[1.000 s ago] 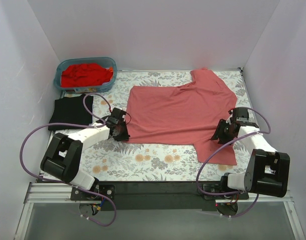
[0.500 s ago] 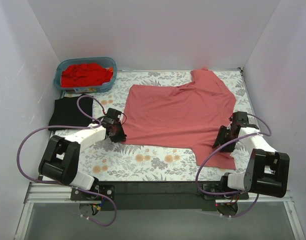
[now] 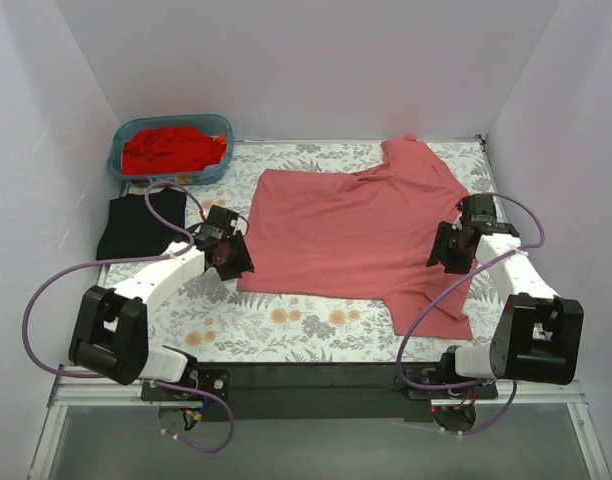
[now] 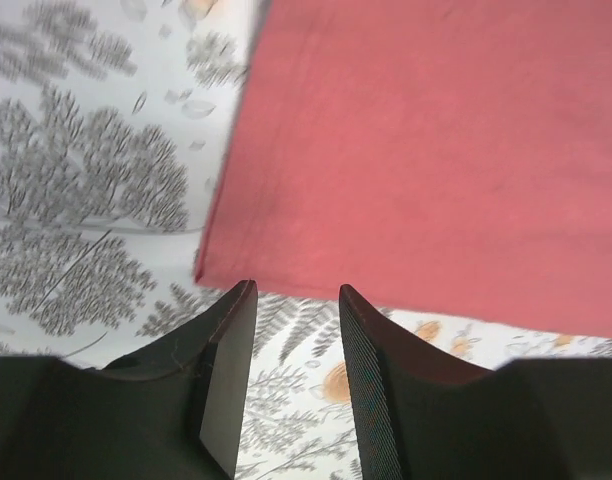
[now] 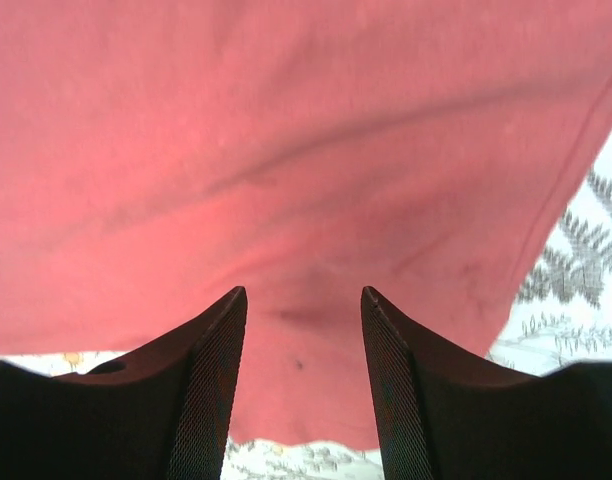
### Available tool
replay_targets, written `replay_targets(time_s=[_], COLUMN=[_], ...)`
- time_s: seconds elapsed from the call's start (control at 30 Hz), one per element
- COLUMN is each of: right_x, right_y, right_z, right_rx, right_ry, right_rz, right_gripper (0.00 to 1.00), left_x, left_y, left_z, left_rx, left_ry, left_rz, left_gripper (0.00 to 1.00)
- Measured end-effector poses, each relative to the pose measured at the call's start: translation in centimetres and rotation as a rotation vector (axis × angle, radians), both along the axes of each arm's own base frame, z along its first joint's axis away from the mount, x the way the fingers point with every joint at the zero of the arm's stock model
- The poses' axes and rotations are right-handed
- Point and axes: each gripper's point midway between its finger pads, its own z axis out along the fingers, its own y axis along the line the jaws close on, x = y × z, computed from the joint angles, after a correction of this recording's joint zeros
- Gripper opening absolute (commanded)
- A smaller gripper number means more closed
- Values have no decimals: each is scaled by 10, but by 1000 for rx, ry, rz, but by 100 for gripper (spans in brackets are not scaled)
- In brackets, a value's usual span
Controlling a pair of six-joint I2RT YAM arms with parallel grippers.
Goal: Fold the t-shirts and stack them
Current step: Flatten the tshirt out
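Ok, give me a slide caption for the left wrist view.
Open left gripper over floral cover at the corner of the pink t-shirt.

This is presenting as a robotics lab test cell: plain white panels [image 3: 286, 60] are enclosing the table beyond the left gripper [image 3: 233, 264] and right gripper [image 3: 447, 254], and a black base rail [image 3: 316, 379] behind them is carrying both arm mounts.

Bright, even overhead light – soft shadows; wrist cams slightly blurred, esp. edges.
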Motion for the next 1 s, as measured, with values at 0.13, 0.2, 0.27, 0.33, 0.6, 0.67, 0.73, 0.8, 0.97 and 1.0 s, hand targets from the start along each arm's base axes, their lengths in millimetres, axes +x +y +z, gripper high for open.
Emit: replay_targets(time_s=[0.13, 0.2, 0.27, 0.33, 0.6, 0.67, 0.73, 0.8, 0.97, 1.0], right_x=[20, 25, 27, 28, 43, 53, 69, 89, 155, 164], right_y=[-2, -2, -2, -2, 0, 1, 2, 3, 8, 9], right_z=[-12, -24, -36, -43, -53, -53, -52, -52, -48, -47], right_rx=[-8, -7, -3, 2, 12, 18, 22, 22, 22, 20], right_ry=[2, 25, 53, 66, 72, 66, 58, 45, -19, -26], right_rz=[-2, -2, -1, -2, 5, 10, 15, 22, 50, 56], right_gripper=[56, 56, 56, 56, 56, 56, 56, 56, 57, 57], left_x=[34, 51, 61, 62, 67, 69, 72, 79, 123, 131], left_y=[-13, -19, -22, -23, -21, -20, -18, -19, -26, -28], left_z=[14, 8, -6, -21, -34, -35, -36, -36, -31, -30], left_rx=[-14, -9, 3, 18, 13, -7, -49, -80, -116, -116], left_ry=[-54, -54, -35, -1, 21, 29, 49, 62, 35, 24], left_rz=[-13, -22, -32, -39, -19, 0, 27, 44, 55, 55], left_gripper=[37, 34, 33, 30, 23, 23, 22, 23, 35, 40])
